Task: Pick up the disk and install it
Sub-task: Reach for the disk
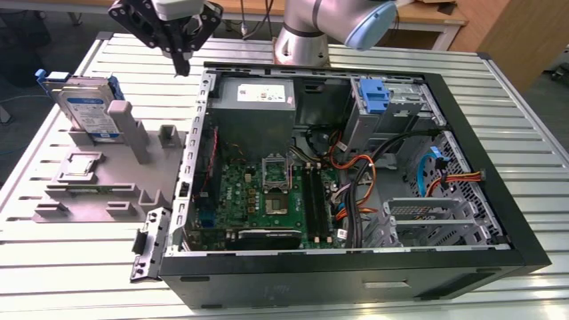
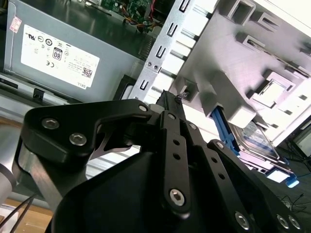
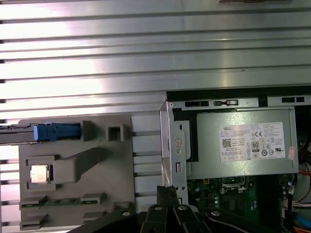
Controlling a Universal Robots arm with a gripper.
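Note:
The disk (image 1: 87,110) stands on edge in a slot at the far end of the grey fixture (image 1: 106,190), on the exterior view's left. Its blue-and-white label faces outward and blue rails run along its edges. The first wrist view shows the disk (image 3: 48,132) edge-on, and in the second wrist view the disk (image 2: 257,141) lies beyond the fingertips. My gripper (image 1: 182,65) hangs high above the table between the fixture and the open computer case (image 1: 498,220). It is shut with nothing held, off to the side of the disk. Its tips meet in both wrist views (image 2: 170,97) (image 3: 167,190).
The case holds a silver power-supply box (image 1: 256,100), a motherboard (image 1: 266,193), orange and black cables (image 1: 356,180) and a bare blue bracket (image 1: 374,97) in the drive bay. The fixture also carries a processor chip (image 3: 39,174). All of it rests on a slatted metal table (image 1: 80,267).

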